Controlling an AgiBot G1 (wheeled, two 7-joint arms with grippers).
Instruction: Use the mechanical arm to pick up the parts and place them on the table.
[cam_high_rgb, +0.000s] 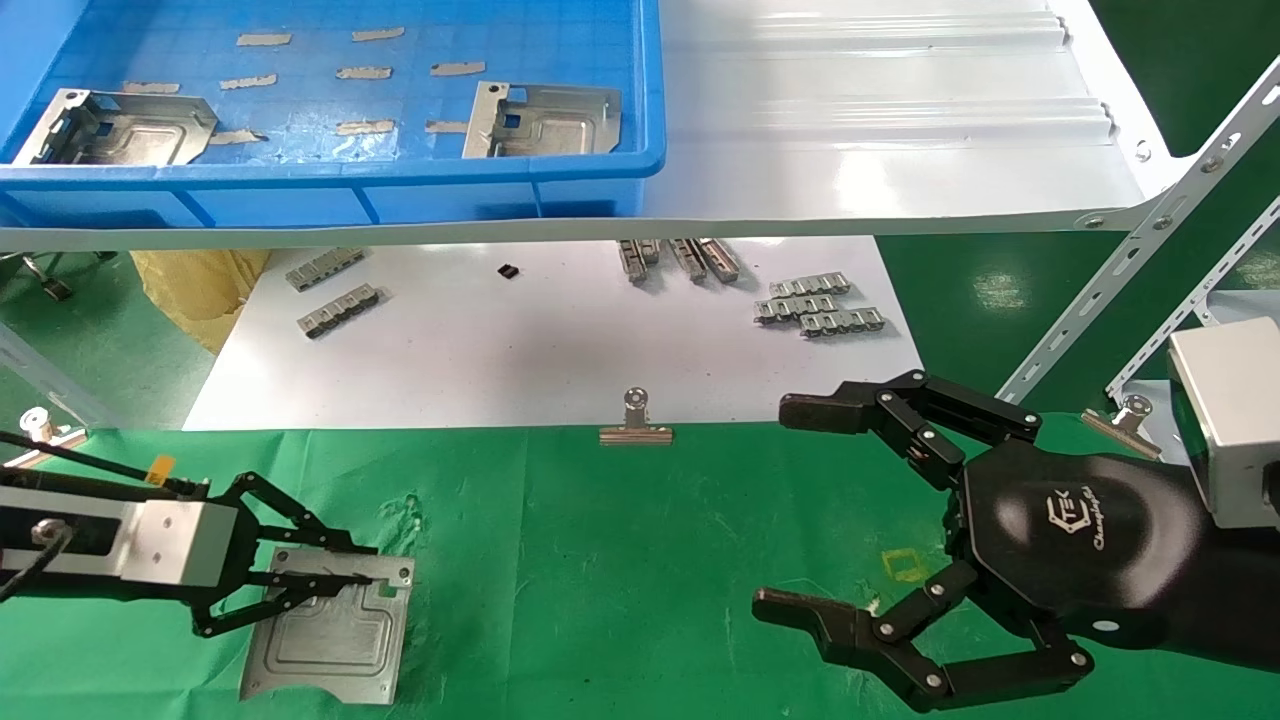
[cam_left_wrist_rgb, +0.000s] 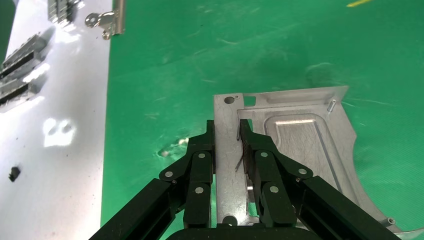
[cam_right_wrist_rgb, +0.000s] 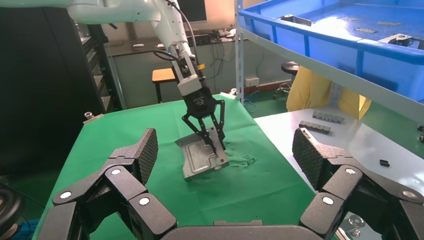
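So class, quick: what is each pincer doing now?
Left pincer: closed on the part, which is just above the table.
Right pincer: open, empty.

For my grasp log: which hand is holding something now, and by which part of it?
The left hand holds a metal part by its folded bracket edge, just above the green table. The right hand is open and empty.

My right gripper (cam_high_rgb: 790, 510) has a glossy black hexagonal palm with white logo, black jointed link fingers with silver pivot screws, ribbed pads and a silver box wrist. My left gripper (cam_high_rgb: 345, 565) matches, with black cabling.
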